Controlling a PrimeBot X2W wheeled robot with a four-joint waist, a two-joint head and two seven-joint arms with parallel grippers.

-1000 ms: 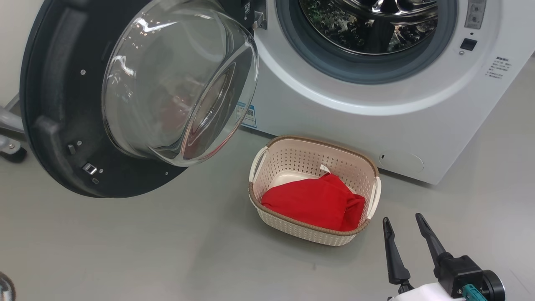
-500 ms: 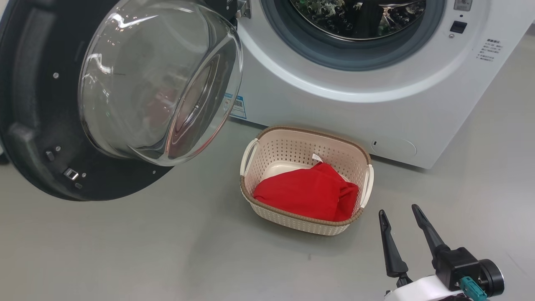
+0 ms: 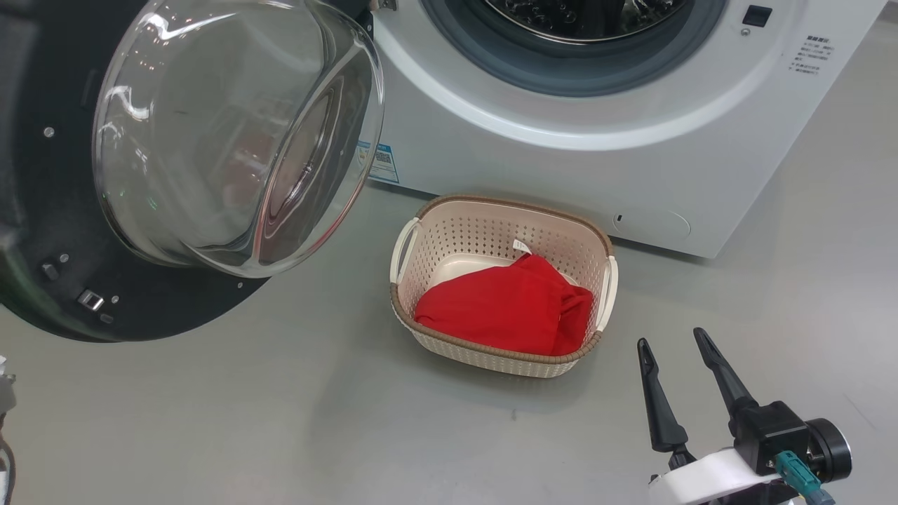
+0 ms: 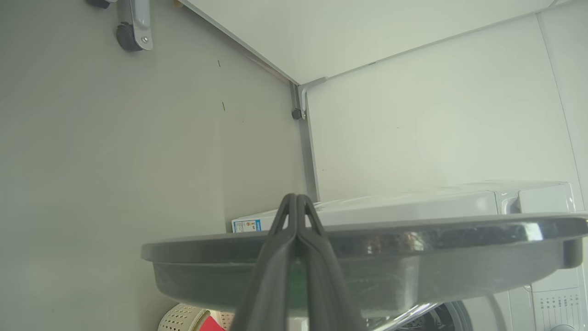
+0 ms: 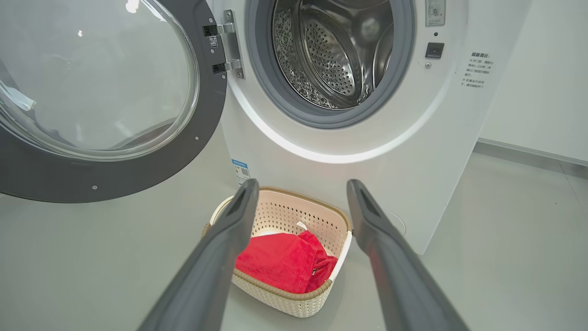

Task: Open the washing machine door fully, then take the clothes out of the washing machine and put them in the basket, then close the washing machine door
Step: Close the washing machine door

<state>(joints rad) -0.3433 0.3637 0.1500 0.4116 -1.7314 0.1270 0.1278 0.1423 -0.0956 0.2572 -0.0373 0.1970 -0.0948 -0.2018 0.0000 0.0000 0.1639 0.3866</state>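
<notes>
Clothes lie as one bright red heap inside the basket, a small white tag at their far edge. The right gripper hangs low at the near right with its jaws spread wide and nothing between them. The basket sits just to its far left, clear of the fingertips (from the right wrist, the red heap shows between the two fingers).

The basket stands on the grey floor, close in front of the washing machine. A blue sticker marks the machine's lower left corner. Higher up, its perforated steel drum shows inside the grey gasket.

The washing machine door is swung out to the left, its bulging glass window facing the basket side. The left gripper is clenched, fingers pressed together. Its fingers cross the door's dark rim; whether they touch it I cannot tell.
</notes>
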